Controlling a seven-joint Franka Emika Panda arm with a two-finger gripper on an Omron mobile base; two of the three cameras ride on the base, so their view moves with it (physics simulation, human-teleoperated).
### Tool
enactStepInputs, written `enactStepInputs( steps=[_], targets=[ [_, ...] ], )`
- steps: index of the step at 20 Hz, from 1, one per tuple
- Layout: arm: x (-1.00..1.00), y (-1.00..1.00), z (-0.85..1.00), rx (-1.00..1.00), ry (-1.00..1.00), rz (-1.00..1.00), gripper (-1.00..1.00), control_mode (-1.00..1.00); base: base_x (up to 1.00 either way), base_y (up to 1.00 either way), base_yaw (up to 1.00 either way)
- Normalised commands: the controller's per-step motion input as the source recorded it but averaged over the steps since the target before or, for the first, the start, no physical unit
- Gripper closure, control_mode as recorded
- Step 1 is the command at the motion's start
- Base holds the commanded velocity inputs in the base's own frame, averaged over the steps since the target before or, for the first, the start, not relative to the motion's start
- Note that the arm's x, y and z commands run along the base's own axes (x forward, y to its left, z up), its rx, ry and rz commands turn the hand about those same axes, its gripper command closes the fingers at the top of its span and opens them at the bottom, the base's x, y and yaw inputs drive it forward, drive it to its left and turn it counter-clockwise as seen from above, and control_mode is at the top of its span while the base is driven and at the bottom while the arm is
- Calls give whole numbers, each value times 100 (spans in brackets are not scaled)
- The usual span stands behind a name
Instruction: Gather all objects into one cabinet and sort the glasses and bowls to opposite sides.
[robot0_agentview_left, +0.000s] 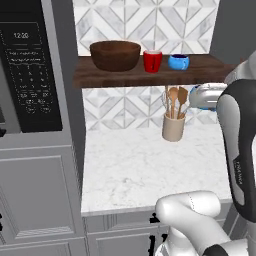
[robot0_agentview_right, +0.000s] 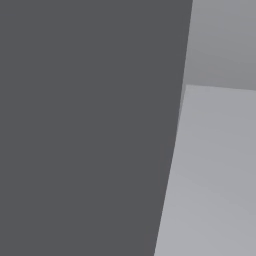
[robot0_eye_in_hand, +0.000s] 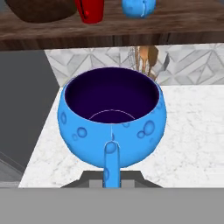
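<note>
A glossy bright-blue bowl (robot0_eye_in_hand: 111, 118) with a small handle sits close in the hand view, and my gripper (robot0_eye_in_hand: 112, 178) is shut on that handle, holding it above the counter and below the shelf. On the dark-brown shelf board (robot0_agentview_left: 125, 75) stand the wide brown wooden bowl (robot0_agentview_left: 115, 55), the red cup (robot0_agentview_left: 152, 61) and a second blue bowl (robot0_agentview_left: 178, 62), left to right. The hand view shows them at its top edge: the brown bowl (robot0_eye_in_hand: 41, 11), the red cup (robot0_eye_in_hand: 89, 11), the other blue bowl (robot0_eye_in_hand: 138, 8) and the shelf's edge (robot0_eye_in_hand: 175, 26). My hand (robot0_agentview_left: 205, 96) hangs under the shelf's right end.
A beige utensil holder (robot0_agentview_left: 173, 126) with wooden spoons stands on the white marble counter (robot0_agentview_left: 135, 170) under the shelf. A black microwave (robot0_agentview_left: 30, 70) in a grey cabinet column bounds the left. Flat grey cabinet panels (robot0_agentview_right: 90, 130) are close to the right base view.
</note>
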Motion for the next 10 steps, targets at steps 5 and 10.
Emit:
enactStepInputs(
  steps=[5,10],
  targets=[
    [7,-34,15,-1,-15,-6,100,-100,0,0,0],
    [25,-1,7,-5,-13,-9,100,-100,0,0,0]
  ],
)
